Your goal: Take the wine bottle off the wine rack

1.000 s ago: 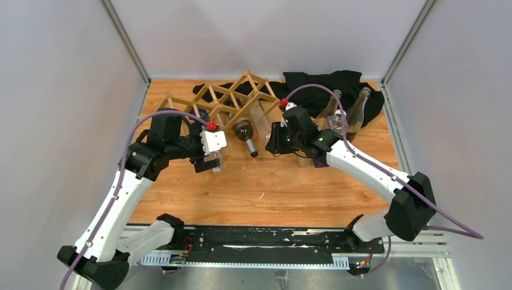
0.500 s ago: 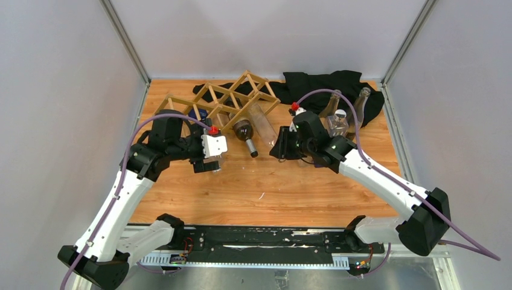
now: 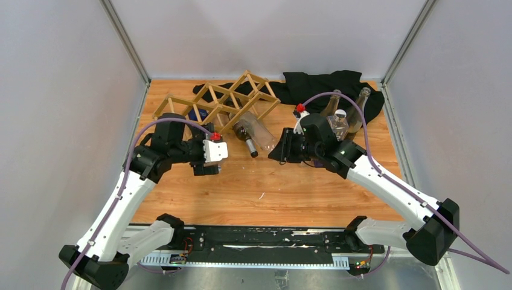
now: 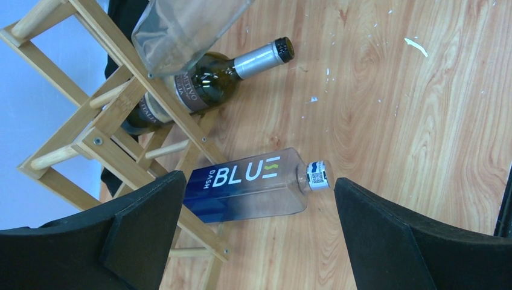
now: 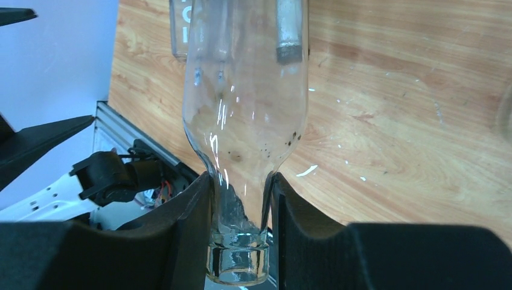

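Note:
The wooden lattice wine rack stands at the back left and also shows in the left wrist view. My right gripper is shut on the neck of a clear glass bottle, with its fingers clamping the neck. The bottle's base is at the rack's front edge. A dark green wine bottle lies in the rack with its neck pointing forward. My left gripper is open above a blue-labelled clear bottle whose base rests in the rack.
A black cloth lies at the back right. Three clear bottles stand in front of it, just behind my right arm. Grey walls enclose the wooden table on three sides.
My right gripper has drawn the clear bottle forward and to the right, out of the rack. My left gripper has shifted slightly and stays open.

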`<state>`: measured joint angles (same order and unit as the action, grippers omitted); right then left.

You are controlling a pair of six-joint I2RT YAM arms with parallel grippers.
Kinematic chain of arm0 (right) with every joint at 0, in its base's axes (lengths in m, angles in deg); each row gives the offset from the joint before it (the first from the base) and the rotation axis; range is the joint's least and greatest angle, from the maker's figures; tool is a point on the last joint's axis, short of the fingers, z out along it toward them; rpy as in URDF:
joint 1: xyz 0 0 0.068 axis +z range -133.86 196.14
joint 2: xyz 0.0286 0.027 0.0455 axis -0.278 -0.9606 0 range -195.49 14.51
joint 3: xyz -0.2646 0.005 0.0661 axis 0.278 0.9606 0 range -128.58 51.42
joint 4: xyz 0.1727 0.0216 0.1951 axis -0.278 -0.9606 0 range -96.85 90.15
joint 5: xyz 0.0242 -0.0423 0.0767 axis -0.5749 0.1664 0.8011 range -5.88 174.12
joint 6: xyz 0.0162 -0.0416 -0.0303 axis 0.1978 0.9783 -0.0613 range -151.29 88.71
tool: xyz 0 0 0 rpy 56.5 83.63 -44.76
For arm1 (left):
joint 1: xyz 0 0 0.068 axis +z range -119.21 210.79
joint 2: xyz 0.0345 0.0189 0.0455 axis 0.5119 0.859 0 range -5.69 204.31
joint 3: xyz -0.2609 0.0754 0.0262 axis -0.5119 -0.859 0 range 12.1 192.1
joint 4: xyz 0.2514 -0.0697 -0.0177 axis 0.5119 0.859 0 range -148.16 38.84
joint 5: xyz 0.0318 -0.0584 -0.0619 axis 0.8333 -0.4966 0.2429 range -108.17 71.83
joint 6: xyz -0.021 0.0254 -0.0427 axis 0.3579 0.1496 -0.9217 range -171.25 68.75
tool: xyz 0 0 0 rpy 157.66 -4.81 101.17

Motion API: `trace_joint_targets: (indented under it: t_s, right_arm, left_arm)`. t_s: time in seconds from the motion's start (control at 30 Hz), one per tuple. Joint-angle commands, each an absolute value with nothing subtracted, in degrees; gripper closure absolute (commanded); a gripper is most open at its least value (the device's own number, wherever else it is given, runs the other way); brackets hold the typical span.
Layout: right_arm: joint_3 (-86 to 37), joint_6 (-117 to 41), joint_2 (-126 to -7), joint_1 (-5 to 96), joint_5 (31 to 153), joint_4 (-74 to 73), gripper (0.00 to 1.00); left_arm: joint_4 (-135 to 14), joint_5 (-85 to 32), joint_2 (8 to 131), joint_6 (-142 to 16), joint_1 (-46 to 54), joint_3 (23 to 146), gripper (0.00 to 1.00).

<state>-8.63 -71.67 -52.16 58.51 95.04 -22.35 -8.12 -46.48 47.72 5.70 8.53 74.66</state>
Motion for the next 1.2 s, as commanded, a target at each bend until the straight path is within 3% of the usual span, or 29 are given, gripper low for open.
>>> trace_joint_targets:
  t_s: [0.0, 0.4, 0.67, 1.17]
  right_arm:
    - [-8.8, -74.0, -50.0, 59.3, 99.8, -17.8, 1.00]
    - [-9.5, -78.5, -50.9, 59.4, 108.0, -13.7, 1.00]
    - [-10.8, -81.3, -52.7, 59.4, 113.8, -10.7, 1.00]
    - [-13.9, -83.1, -54.5, 62.1, 118.6, -8.9, 1.00]
  left_arm:
    - [-10.6, -48.5, 47.0, 8.4, 8.8, 73.6, 0.01]
    - [-33.6, -35.0, 46.3, 18.8, -3.2, 61.4, 0.00]
    - [-48.4, -30.4, 45.1, 23.1, -4.8, 54.7, 0.00]
    - [-43.6, -29.8, 46.1, 27.9, -4.9, 54.1, 0.00]
